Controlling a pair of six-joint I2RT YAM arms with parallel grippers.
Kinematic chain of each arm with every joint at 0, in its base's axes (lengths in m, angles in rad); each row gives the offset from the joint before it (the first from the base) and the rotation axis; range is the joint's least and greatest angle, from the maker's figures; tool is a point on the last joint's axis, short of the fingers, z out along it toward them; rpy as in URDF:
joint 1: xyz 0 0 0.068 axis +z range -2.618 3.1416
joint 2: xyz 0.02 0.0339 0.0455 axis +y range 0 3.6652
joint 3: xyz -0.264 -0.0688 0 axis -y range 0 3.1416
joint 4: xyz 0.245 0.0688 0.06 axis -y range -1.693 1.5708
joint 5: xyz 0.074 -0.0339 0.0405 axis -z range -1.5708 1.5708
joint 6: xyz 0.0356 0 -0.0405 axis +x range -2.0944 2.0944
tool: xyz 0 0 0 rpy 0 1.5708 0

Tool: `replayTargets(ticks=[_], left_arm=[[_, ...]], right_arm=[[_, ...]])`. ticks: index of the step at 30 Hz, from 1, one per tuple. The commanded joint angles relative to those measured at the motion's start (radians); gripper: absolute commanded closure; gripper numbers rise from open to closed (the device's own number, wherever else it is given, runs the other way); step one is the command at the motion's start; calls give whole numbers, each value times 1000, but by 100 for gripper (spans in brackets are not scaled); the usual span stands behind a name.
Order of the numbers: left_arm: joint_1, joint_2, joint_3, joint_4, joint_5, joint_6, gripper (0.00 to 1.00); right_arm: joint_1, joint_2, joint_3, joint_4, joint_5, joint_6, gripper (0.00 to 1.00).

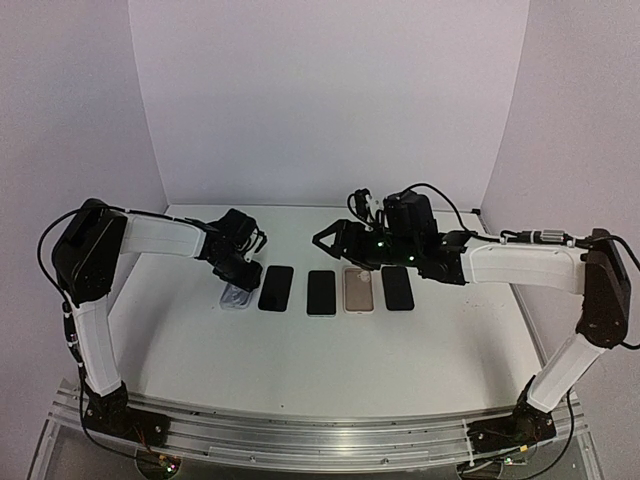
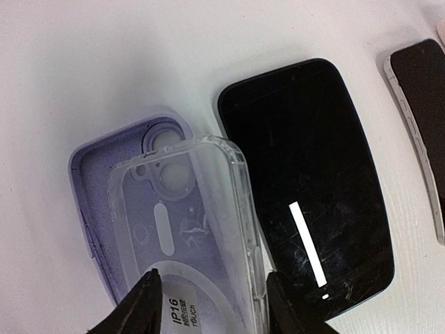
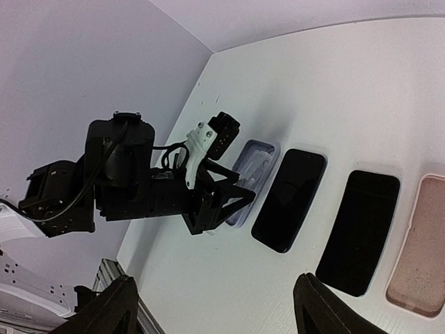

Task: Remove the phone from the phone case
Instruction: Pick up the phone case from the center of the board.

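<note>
A white, matte worktop (image 1: 330,370) fills the scene, closed in at the back and sides by plain pale walls (image 1: 330,100). A ribbed aluminium rail (image 1: 320,432) runs along the bottom of the overhead frame.

Five flat items lie in a row across the middle of that frame, each with its long axis running up and down the picture. At the left end is a clear plastic phone case with a printed "IP16" label (image 2: 188,209). It is tilted and lies partly over an empty lilac phone case (image 2: 97,181) that sits open side up. In the left wrist view the clear case's long axis runs from bottom centre towards the upper left. Its camera cut-out end is towards the top of the frame, away from the left fingers (image 2: 139,309). Those black fingers are closing in on the two long edges of its lower end.

Just to the right, apart from both cases, a bare black phone (image 2: 306,181) lies screen up, parallel to them. Further right along the row come a black phone in a pale grey case (image 1: 321,292), an empty pinkish-beige phone case (image 1: 359,290) and another black phone (image 1: 398,288).

The right fingers (image 3: 111,309) are spread wide with nothing between them, above the worktop behind the middle of the row.
</note>
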Motion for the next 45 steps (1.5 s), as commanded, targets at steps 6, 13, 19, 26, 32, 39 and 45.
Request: replayTargets(ticks=[6,13,19,26,32,39,45], left_arm=[[2,-66,67,-80,7,-32,100],[4,-127,103,-128,-11,-15,100],[5,-208,149,-163,360,333,100],[3,-384,72,-254,800,830,100],[-3,-376,140,-416,967,948,100],[-11,-379,153,-402,991,931,100],[-18,-377,167,-419,1007,950,100]], right_arm=[[6,-38,20,11,-14,-23,22],[7,-41,25,10,-18,-35,22],[5,-70,85,-97,-95,-223,22],[4,-116,140,-351,-151,-573,19],[12,-44,187,-364,-346,-693,19],[47,66,282,-362,-423,-741,23],[68,142,335,-361,-409,-722,64]])
